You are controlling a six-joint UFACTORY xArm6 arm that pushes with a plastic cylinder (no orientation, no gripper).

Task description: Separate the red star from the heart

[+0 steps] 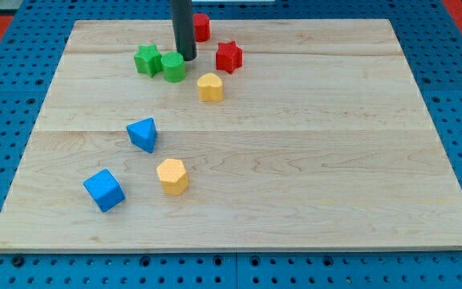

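The red star [228, 56] lies near the view's top, centre. The yellow heart [210, 87] lies just below and left of it, a small gap between them. My tip [189, 57] comes down from the view's top as a dark rod. It stands left of the red star, just right of and touching or nearly touching the green round block [173, 66]. The tip is above and left of the heart.
A green star [146, 60] sits left of the green round block. A red round block [201, 27] is partly hidden behind the rod. A blue triangular block [143, 134], a blue cube [103, 190] and a yellow hexagon [172, 176] lie at lower left. The wooden board [311, 160] sits on a blue pegboard.
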